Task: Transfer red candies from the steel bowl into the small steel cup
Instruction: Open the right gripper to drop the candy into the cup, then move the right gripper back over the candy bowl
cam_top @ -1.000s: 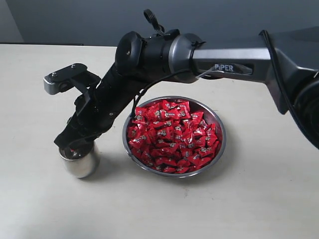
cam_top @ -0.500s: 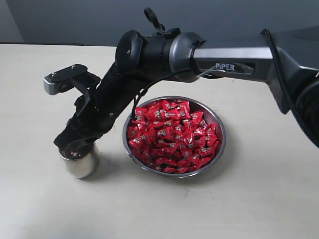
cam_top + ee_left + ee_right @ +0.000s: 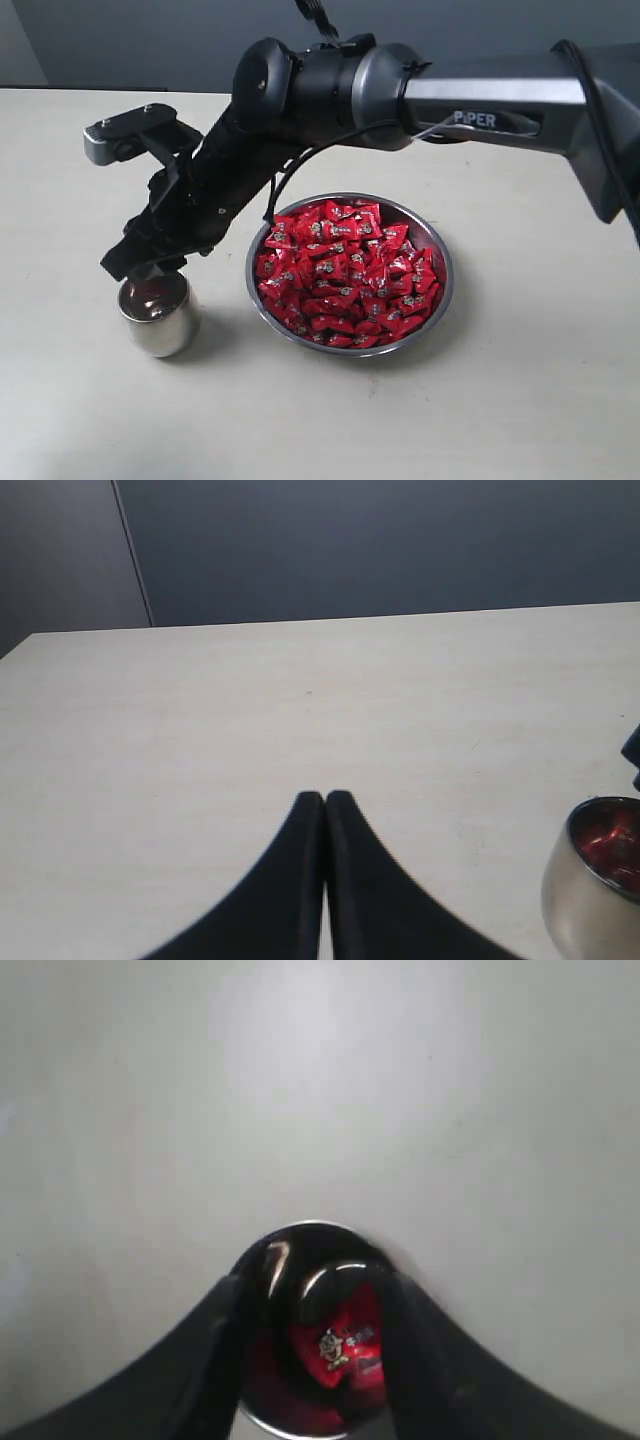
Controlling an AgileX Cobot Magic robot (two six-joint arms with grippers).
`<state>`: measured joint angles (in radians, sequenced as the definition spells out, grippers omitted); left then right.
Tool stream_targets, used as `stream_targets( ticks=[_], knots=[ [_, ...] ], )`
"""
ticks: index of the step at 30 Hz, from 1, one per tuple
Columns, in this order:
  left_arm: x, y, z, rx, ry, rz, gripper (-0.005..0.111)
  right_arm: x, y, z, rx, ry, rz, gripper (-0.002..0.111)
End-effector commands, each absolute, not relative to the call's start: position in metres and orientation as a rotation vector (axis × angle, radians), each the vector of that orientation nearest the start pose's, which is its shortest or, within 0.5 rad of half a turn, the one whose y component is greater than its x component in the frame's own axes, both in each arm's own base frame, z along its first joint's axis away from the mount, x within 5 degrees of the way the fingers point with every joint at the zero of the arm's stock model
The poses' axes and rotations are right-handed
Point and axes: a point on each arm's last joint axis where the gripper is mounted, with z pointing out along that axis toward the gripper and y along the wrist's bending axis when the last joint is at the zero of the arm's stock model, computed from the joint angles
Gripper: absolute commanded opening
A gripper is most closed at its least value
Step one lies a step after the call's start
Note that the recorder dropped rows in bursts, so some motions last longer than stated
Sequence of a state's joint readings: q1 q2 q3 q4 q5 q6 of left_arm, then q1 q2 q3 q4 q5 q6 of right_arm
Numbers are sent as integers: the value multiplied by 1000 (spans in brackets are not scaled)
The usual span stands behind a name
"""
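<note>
Lifted since a second ago, right gripper (image 3: 135, 268) hangs just above the small steel cup (image 3: 158, 318), jaws part open, empty. One of the red candies (image 3: 335, 1345) lies inside, rest in the steel bowl (image 3: 440, 245) to its right. Risk: I clip the cup rim swinging back, tipping it. Left gripper (image 3: 325, 815) pinched closed.

A pale, matte table (image 3: 520, 400) meets a dark grey-blue wall (image 3: 150, 40) behind.

The steel bowl (image 3: 432, 238) and the small steel cup (image 3: 160, 330) are polished metal. The red candies (image 3: 345, 275) look glossy, the table (image 3: 520, 400) matt.
</note>
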<state>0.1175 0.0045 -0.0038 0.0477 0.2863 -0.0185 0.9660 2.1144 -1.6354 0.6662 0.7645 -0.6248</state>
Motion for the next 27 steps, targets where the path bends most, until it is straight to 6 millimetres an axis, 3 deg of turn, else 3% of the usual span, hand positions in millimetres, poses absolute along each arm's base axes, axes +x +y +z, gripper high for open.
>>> stream_targets(
  ticks=[1, 8, 15, 20, 27],
  knots=[
    [54, 8, 187, -92, 1767, 114, 0, 235, 396, 232, -1458, 2146, 788, 41],
    [54, 8, 187, -92, 1767, 114, 0, 244, 382, 282, -1301, 2007, 766, 34],
    [54, 8, 187, -92, 1767, 114, 0, 268, 340, 305, -1151, 2013, 726, 34],
    [54, 8, 187, -92, 1767, 114, 0, 270, 299, 298, -1026, 2031, 654, 34],
    [54, 8, 187, -92, 1767, 114, 0, 269, 241, 262, -949, 2147, 516, 34]
  ],
)
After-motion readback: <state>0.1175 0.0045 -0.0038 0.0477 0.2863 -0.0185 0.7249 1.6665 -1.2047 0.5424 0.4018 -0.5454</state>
